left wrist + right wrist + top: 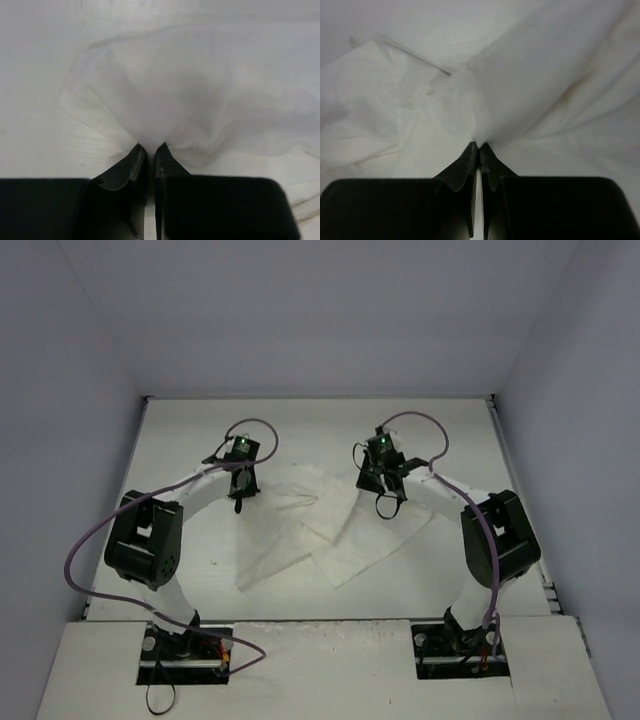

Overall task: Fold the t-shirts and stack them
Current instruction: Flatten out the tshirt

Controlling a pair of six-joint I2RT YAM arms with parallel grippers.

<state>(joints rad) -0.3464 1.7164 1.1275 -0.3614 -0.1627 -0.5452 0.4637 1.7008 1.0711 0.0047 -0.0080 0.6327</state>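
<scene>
Left hand (238,504) and right hand (386,506) each pinch the t-shirt (335,540), its long axis crosswise between them.

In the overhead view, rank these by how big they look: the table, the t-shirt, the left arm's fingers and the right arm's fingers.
1. the table, by far the largest
2. the t-shirt
3. the left fingers and the right fingers: both tiny and about alike, so not ranked against each other

Robotics laboratory test cell: a white table (200,440) closed in by plain panel walls (320,320) on three sides, two cabled robot arms bolted at its near edge (left arm (150,545), right arm (497,540)).
</scene>
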